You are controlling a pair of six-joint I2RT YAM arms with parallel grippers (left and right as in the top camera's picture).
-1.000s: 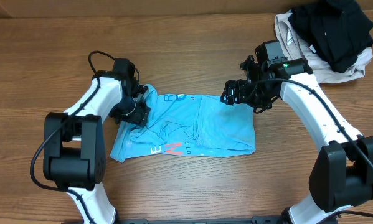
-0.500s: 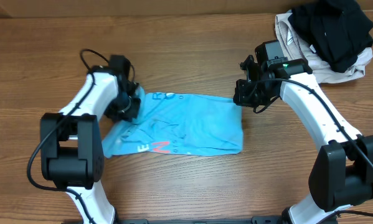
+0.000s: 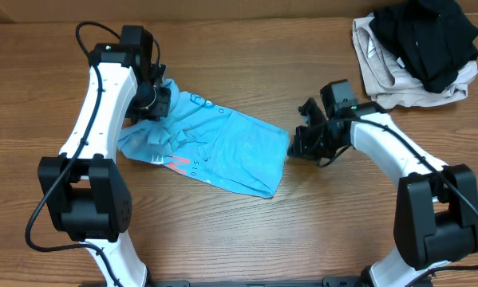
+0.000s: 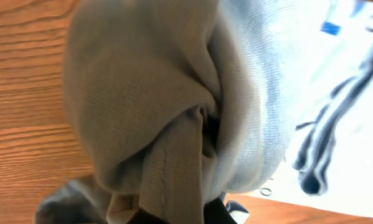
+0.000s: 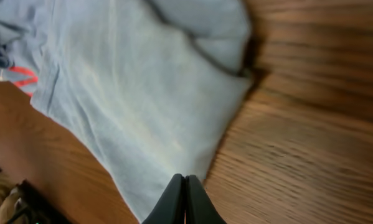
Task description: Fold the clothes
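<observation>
The clothes, a sky-blue t-shirt (image 3: 223, 151), lie slanted across the wooden table from upper left to lower right, with red-pink lettering (image 3: 179, 165) near the front edge. My left gripper (image 3: 154, 102) is shut on the shirt's upper left end. In the left wrist view that bunched cloth (image 4: 174, 106) fills the middle of the frame and hides the fingers. My right gripper (image 3: 297, 146) sits at the shirt's right corner. In the right wrist view its black fingers (image 5: 185, 182) are pressed together where the shirt's edge (image 5: 142, 124) tapers in to them.
A black garment (image 3: 426, 36) lies heaped on a beige-grey one (image 3: 378, 76) at the back right corner. Bare wooden table (image 3: 246, 247) lies in front of the shirt and between the arms' bases.
Both grippers closed on the shirt. The left one moved up and to the left, the right one down and to the left. The shirt shifted left and swung onto a diagonal.
</observation>
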